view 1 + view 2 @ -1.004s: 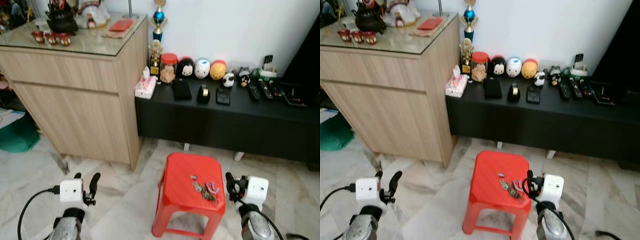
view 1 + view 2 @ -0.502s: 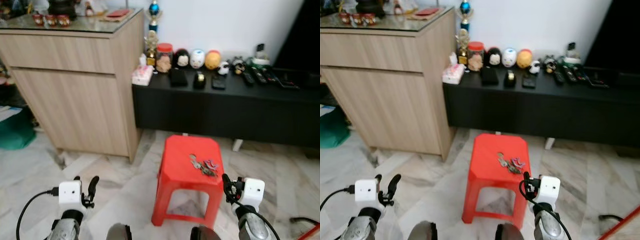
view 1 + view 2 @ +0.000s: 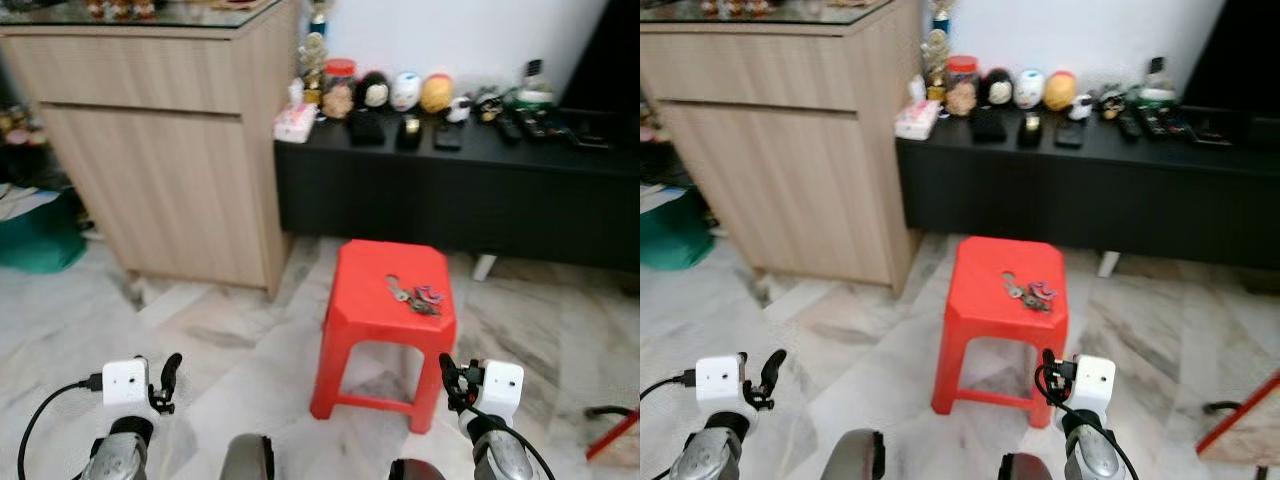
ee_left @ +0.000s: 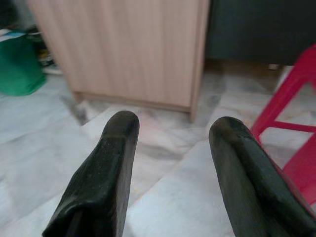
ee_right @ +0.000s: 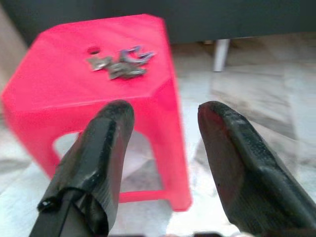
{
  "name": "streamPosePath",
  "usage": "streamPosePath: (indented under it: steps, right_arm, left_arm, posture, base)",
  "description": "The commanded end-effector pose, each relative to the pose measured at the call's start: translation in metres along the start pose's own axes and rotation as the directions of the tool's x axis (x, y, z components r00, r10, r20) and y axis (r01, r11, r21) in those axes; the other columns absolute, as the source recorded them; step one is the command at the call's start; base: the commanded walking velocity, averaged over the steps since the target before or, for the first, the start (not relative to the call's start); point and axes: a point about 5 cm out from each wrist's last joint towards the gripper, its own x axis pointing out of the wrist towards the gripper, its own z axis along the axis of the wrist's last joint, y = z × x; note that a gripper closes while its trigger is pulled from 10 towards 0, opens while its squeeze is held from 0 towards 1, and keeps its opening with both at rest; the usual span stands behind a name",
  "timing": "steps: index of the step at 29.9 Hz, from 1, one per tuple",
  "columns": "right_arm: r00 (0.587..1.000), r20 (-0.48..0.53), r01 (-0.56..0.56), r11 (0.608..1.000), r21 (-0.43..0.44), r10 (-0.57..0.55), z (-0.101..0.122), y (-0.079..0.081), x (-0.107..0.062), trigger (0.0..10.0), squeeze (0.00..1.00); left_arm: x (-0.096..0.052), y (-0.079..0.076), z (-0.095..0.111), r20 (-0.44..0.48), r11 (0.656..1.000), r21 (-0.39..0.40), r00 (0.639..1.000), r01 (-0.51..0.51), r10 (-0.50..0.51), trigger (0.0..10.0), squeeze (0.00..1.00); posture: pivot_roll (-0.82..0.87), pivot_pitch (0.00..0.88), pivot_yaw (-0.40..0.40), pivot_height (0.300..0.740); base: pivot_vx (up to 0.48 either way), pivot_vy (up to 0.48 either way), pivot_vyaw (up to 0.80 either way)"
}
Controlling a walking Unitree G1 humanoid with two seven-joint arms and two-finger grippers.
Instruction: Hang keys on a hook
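Observation:
A bunch of keys (image 3: 414,297) with a purple piece lies on top of a red plastic stool (image 3: 365,305) on the marble floor. The keys (image 5: 121,63) also appear beyond my right gripper (image 5: 165,111), which is open, low and in front of the stool's right corner. My right gripper (image 3: 446,377) holds nothing. My left gripper (image 3: 160,378) hangs low at the left over the floor, open and empty, its fingers (image 4: 116,148) pointing toward the wooden cabinet.
A wooden cabinet (image 3: 170,150) stands at the left. A low black TV bench (image 3: 470,200) with toys, remotes and a tissue box runs along the wall. A green bag (image 3: 35,240) lies far left. A red-edged object (image 3: 612,435) sits at the right edge.
The camera has moved lower and a little closer, so the stool and furniture sit higher in the picture. Both grippers have come down and stay open. The keys have not moved on the stool.

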Motion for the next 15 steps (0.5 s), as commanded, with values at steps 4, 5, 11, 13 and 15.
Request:
streamPosePath:
  steps: [4, 5, 11, 13, 15]
  right_arm:
    - [1.000, 0.015, 0.011, 1.000, -0.003, -0.011, 0.0061, -0.0029, 0.0036, 10.0, 0.00]
    - [1.000, 0.015, 0.011, 1.000, -0.004, -0.011, 0.0064, -0.0031, 0.0038, 10.0, 0.00]
    - [1.000, 0.016, 0.010, 1.000, -0.007, -0.010, 0.0075, -0.0035, 0.0046, 10.0, 0.00]
    - [1.000, 0.013, -0.002, 1.000, -0.024, 0.003, 0.0078, -0.0028, 0.0049, 10.0, 0.00]
    - [1.000, 0.014, -0.016, 0.999, -0.039, 0.017, 0.0083, -0.0018, 0.0051, 10.0, 0.00]
  left_arm:
    - [0.0062, -0.0038, 0.0033, 0.007, 1.000, -0.004, 1.000, 0.005, -0.005, 10.0, 0.00]
    - [0.0065, -0.0041, 0.0035, 0.007, 1.000, -0.005, 1.000, 0.006, -0.006, 10.0, 0.00]
    - [0.0075, -0.0052, 0.0042, 0.010, 1.000, -0.005, 1.000, 0.008, -0.008, 10.0, 0.00]
    - [0.0072, -0.0056, 0.0033, 0.007, 1.000, -0.006, 1.000, 0.007, -0.007, 10.0, 0.00]
    - [0.0073, -0.0061, 0.0030, 0.006, 1.000, -0.008, 1.000, 0.007, -0.007, 10.0, 0.00]
  posture:
    - [0.04, 0.000, -0.038, 0.611]
    - [0.04, 0.000, -0.038, 0.611]
    - [0.04, 0.000, -0.043, 0.611]
    - [0.04, 0.000, -0.044, 0.611]
    - [0.04, 0.000, -0.045, 0.611]
  base:
    - [0.334, 0.000, 0.00]
    - [0.341, 0.000, 0.00]
    - [0.350, 0.000, 0.00]
    - [0.352, 0.000, 0.00]
    - [0.352, 0.000, 0.00]
